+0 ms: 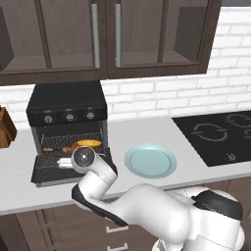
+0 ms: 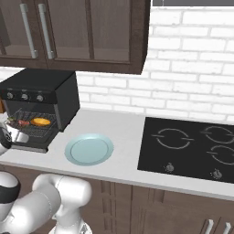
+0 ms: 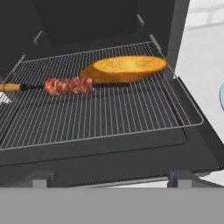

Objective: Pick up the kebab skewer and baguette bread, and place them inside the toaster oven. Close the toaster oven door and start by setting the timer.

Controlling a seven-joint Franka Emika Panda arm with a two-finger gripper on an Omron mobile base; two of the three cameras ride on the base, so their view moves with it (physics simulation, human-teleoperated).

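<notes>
On the pulled-out wire rack [image 3: 109,118] of the toaster oven [image 1: 67,105], the kebab skewer [image 3: 65,86] and the baguette bread [image 3: 127,68] lie side by side, touching, with the stick's wooden end toward the rack's left edge. The gripper [image 3: 111,183] hovers just in front of the lowered toaster oven door [image 3: 131,153], its two dark tips spread wide and holding nothing.

Risk, as a judgement: the rack stands forward over the door, so lifting the door could jam against its front wire or jolt the food off; a hooked finger could also drag the rack.

Materials and shapes: thin, shiny metal grid; matte black boxy oven with three round silver knobs [image 1: 69,117]; loaf smooth, golden, oval; meat lumpy, red-brown. A round pale blue plate [image 1: 150,161] sits on the pale counter [image 2: 123,132] just right of the oven.
</notes>
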